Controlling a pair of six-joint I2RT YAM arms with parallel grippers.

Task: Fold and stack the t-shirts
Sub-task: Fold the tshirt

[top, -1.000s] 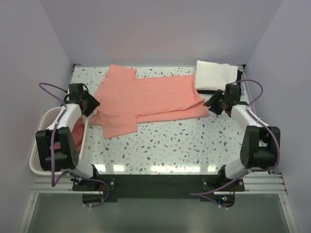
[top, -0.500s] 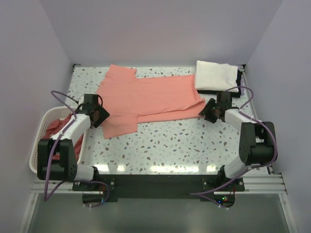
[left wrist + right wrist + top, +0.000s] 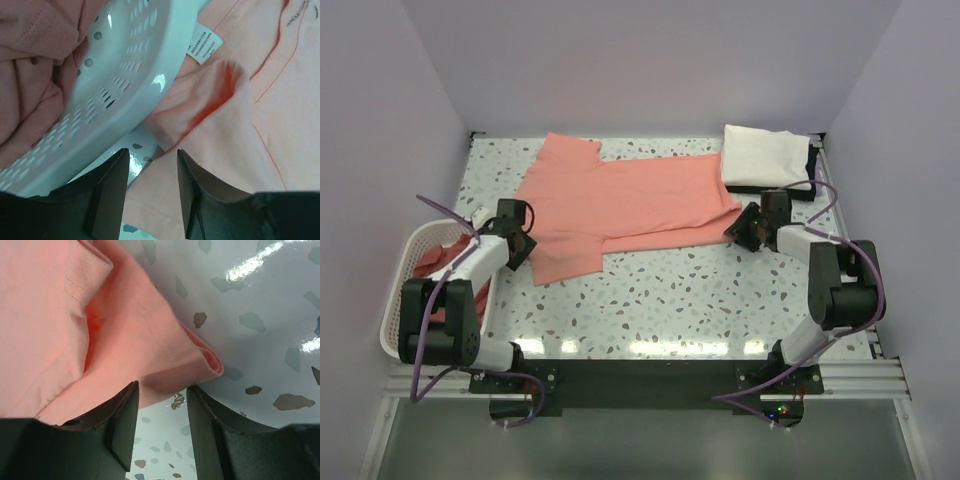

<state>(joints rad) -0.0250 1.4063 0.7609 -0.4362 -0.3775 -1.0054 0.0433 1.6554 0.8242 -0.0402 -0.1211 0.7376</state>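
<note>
A salmon-pink t-shirt (image 3: 620,205) lies spread across the back half of the table, neck end to the left, with its white neck label (image 3: 205,45) showing. My left gripper (image 3: 520,243) is low over the shirt's left edge beside the basket. It is open (image 3: 152,192), and cloth lies rucked below the gap. At the shirt's right hem corner (image 3: 150,340) my right gripper (image 3: 745,228) is also open (image 3: 162,427), its tips just short of the folded hem. More pink t-shirts (image 3: 432,262) are bunched in the basket.
The white lattice basket (image 3: 405,310) stands at the table's left edge, its rim (image 3: 125,75) close to my left fingers. A folded white cloth (image 3: 763,155) rests on something dark at the back right corner. Speckled tabletop (image 3: 700,290) lies in front of the shirt.
Both grippers have come in and down to the shirt's edges: the left toward the near-left corner by the basket, the right leftward to the hem. The left jaws have narrowed a little.
</note>
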